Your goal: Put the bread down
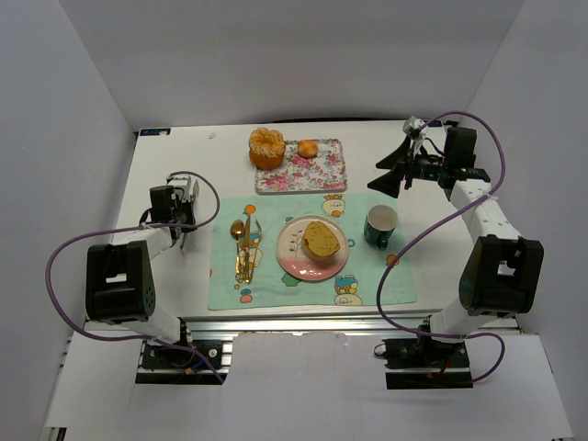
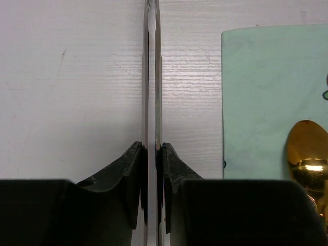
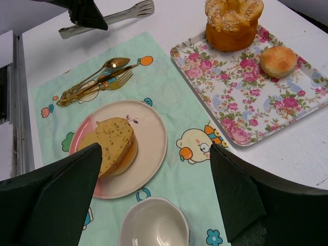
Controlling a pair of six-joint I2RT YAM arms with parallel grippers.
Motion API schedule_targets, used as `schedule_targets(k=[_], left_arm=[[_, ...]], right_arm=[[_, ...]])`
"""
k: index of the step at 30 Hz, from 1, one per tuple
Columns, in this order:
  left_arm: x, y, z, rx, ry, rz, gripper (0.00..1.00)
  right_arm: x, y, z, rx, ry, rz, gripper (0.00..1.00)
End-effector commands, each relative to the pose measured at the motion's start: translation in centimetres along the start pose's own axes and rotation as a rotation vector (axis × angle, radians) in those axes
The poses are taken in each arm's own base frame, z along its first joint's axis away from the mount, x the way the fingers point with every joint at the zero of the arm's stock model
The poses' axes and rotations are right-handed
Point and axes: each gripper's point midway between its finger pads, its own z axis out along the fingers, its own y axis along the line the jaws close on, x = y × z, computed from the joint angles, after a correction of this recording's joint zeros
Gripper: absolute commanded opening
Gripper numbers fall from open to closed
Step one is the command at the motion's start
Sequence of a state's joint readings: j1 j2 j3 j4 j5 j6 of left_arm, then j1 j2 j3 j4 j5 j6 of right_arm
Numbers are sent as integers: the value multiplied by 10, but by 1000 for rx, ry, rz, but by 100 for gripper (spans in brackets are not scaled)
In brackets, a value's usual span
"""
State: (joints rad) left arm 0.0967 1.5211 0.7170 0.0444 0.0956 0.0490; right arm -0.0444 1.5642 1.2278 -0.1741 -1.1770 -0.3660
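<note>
A thick slice of bread (image 1: 321,241) (image 3: 110,143) lies on the pink plate (image 1: 292,264) (image 3: 154,133) in the middle of the green placemat (image 1: 367,285). My right gripper (image 1: 390,170) (image 3: 155,148) hangs open and empty above the table's right back, looking down at plate and mug. My left gripper (image 1: 181,209) (image 2: 152,146) is at the left, off the mat, shut on metal tongs (image 2: 152,77) (image 3: 110,19) whose two arms are pressed together between its pads. Nothing touches the bread.
A floral tray (image 1: 276,181) (image 3: 246,102) at the back holds a ring cake (image 1: 267,147) (image 3: 231,20) and a small bun (image 1: 308,148) (image 3: 278,60). A green mug (image 1: 380,227) (image 3: 154,223) stands right of the plate. Gold cutlery (image 1: 243,248) (image 3: 97,79) lies on its left.
</note>
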Motion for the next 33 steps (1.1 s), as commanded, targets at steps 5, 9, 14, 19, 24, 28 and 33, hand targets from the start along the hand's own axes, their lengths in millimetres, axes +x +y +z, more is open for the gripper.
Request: schedule_targets(k=[5,9,14,19,24,28,33], left_arm=[[4,20,5,-90,-30,41,41],[12,29,1,-144,-26,14,61],[11,33,-5,-159,-35,-8,68],[-6,34,-17,-162,-105,-43,87],[-26,32,-38,-160,-184,-85,98],[-47,23,-62,-127,-288,-146,98],[-81,8,-107,-56,-470,-303,98]], right_arm=[[-6,-3,-6,63,46,-59,90],[-1,-19,-9,167,106,-50,90],[-3,-35,-11,266,149,-9,89],[-2,-52,-14,403,203,53,89],[-17,-55,-12,455,195,55,90],[-35,-54,-12,469,157,86,89],[-45,-61,-10,493,136,151,89]])
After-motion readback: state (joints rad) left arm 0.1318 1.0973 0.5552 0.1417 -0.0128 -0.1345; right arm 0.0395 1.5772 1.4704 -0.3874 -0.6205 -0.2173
